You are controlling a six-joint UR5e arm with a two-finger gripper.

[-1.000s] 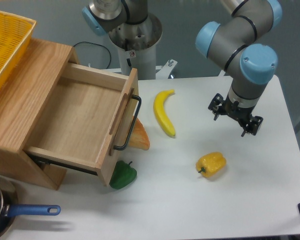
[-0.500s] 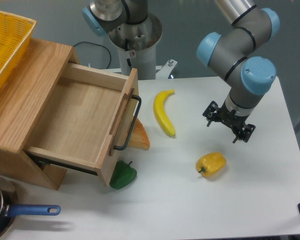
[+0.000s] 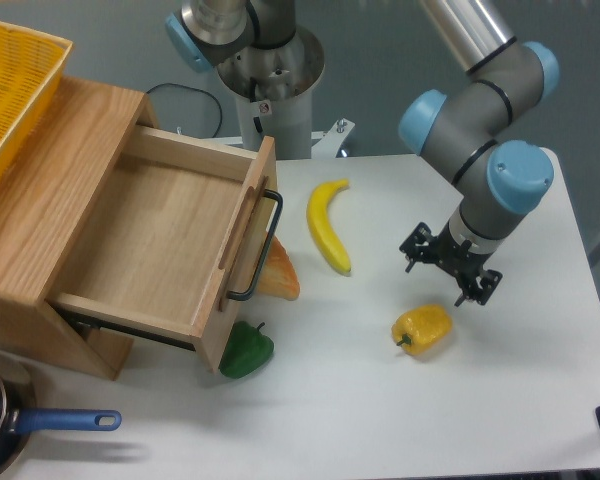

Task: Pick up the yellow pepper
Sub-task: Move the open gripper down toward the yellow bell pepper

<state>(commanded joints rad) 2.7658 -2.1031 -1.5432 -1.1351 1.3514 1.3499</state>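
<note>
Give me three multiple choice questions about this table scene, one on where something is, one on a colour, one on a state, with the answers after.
1. Where does the yellow pepper lie?
A. inside the wooden drawer
B. on the white table, just below the gripper
C. in the yellow basket

2. What colour is the handle of the pan at the lower left?
A. blue
B. red
C. green

3. What state is the wooden drawer in?
A. shut
B. pulled out, holding a banana
C. pulled out, nothing seen inside

Answers:
1. B, the pepper rests on the table with the gripper close above it, not yet gripping it.
2. A, the pan's long handle is plainly blue.
3. C, the drawer's bare wooden floor shows, and the banana lies on the table outside it.
</note>
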